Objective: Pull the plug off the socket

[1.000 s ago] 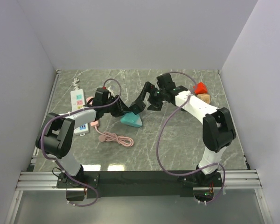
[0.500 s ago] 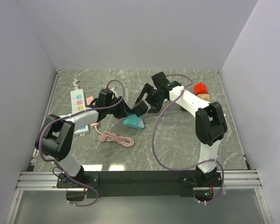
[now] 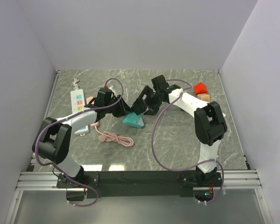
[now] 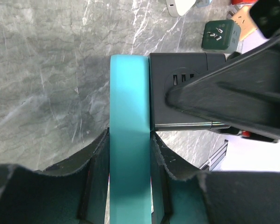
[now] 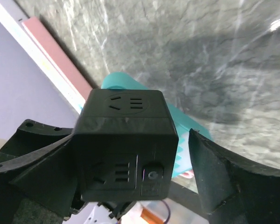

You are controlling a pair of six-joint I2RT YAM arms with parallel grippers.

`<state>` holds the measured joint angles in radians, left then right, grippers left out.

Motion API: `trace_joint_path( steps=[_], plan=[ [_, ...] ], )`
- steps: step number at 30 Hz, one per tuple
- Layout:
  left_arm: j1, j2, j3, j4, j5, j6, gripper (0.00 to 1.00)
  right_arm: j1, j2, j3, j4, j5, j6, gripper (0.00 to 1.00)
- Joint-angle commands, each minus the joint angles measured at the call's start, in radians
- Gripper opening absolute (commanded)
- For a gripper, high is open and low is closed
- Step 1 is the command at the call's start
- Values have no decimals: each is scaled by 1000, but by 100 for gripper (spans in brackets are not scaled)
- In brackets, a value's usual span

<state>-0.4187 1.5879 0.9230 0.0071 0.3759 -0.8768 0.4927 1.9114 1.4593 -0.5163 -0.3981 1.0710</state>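
A teal wedge-shaped socket (image 3: 133, 121) is held up above mid-table. In the left wrist view its teal edge (image 4: 128, 116) runs between my left fingers. A black cube plug (image 4: 177, 93) with socket slots sits against its side. My left gripper (image 3: 122, 110) (image 4: 129, 140) is shut on the teal socket. My right gripper (image 3: 141, 106) (image 5: 135, 140) is open around the black cube plug (image 5: 126, 140). Its left finger (image 5: 37, 177) is against the cube. Its right finger (image 5: 224, 182) stands a small gap off.
A white power strip (image 3: 78, 100) lies at the left edge, with a pink coiled cable (image 3: 115, 138) in front of it. A red block (image 3: 200, 87) and a tan block (image 3: 203, 97) sit at the back right. A green plug adaptor (image 4: 219, 35) lies beyond the socket.
My right gripper has moved down and left, closing in around the black cube on the teal socket. The left gripper and socket have barely moved.
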Motion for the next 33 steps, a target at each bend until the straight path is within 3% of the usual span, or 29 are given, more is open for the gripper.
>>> trace_joint_path(
  steps=[1, 3, 6, 9, 10, 12, 18, 21, 23, 24, 25, 30, 32, 33],
  plan=[
    [-6, -31, 31, 88, 15, -14, 1, 17, 11, -36, 128, -70, 62, 89],
    [-6, -31, 31, 96, 12, -16, 1, 20, 23, -53, 162, -99, 72, 84],
    [-6, -26, 33, 91, 3, -10, 1, 18, 31, -92, 247, -133, 84, 66],
    [-6, -23, 30, 90, -2, -2, 0, 15, 34, -111, 283, -166, 78, 37],
    [-6, -20, 24, 88, -3, -1, 1, 9, 38, -99, 294, -182, 52, 20],
    [-6, -13, 13, 94, 3, 5, 1, 3, 61, -36, 253, -194, -29, 3],
    [-6, 56, 2, 119, 106, 35, 0, -13, 144, 171, 87, -246, -216, 0],
    [-9, 80, -6, 129, 129, 36, 25, -13, 161, 205, 61, -242, -250, 0],
    [-12, 83, -7, 139, 133, 41, 34, -13, 155, 202, 67, -236, -255, 0],
    [-12, 84, -7, 139, 136, 42, 45, -13, 152, 199, 70, -235, -258, 0],
    [-12, 90, -6, 136, 139, 44, 49, -11, 153, 199, 67, -237, -258, 0],
    [-18, 109, 20, 111, 166, 61, 64, -9, 155, 234, 32, -219, -304, 0],
    [-20, 107, 26, 102, 159, 67, 64, -9, 158, 254, 16, -219, -321, 0],
    [-20, 110, 27, 93, 153, 73, 58, -14, 161, 260, 15, -222, -324, 0]
  ],
)
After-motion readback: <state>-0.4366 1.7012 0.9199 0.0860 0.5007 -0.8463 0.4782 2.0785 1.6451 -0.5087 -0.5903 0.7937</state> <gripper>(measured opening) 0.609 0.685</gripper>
